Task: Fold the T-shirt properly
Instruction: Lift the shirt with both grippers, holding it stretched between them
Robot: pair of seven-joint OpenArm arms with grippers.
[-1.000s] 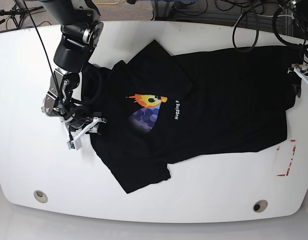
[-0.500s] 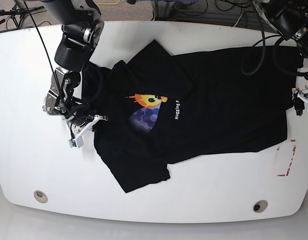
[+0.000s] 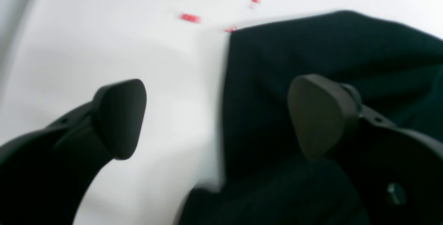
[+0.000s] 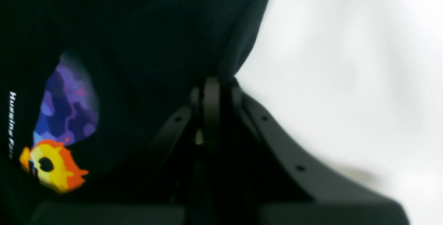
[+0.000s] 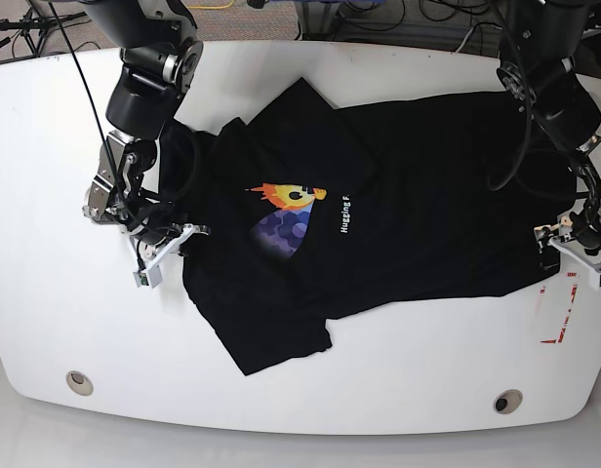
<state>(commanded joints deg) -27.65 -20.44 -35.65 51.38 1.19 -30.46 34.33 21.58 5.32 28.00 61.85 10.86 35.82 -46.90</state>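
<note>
The black T-shirt (image 5: 418, 205) lies spread on the white table (image 5: 47, 175), its collar towards the left and its hem towards the right. Its orange-yellow sun face and blue-purple patch (image 5: 289, 213) face up, and show in the right wrist view (image 4: 62, 128). My right gripper (image 5: 180, 237) is shut on the shirt's left edge near the collar; in its wrist view (image 4: 211, 83) the cloth bunches into the closed jaws. My left gripper (image 5: 564, 252) is at the shirt's lower right hem corner. In its wrist view (image 3: 221, 114) it is open and straddles the shirt's edge (image 3: 263, 90), one finger (image 3: 119, 117) over bare table.
Red tape marks (image 5: 559, 312) lie on the table just right of the hem, also in the left wrist view (image 3: 188, 17). Two round holes (image 5: 78, 382) (image 5: 507, 402) sit near the front edge. Cables (image 5: 476, 58) hang over the table's back right.
My left arm has swung from the table's far right edge down to the shirt's lower right hem corner. My right gripper has stayed shut on the left edge, barely shifting.
</note>
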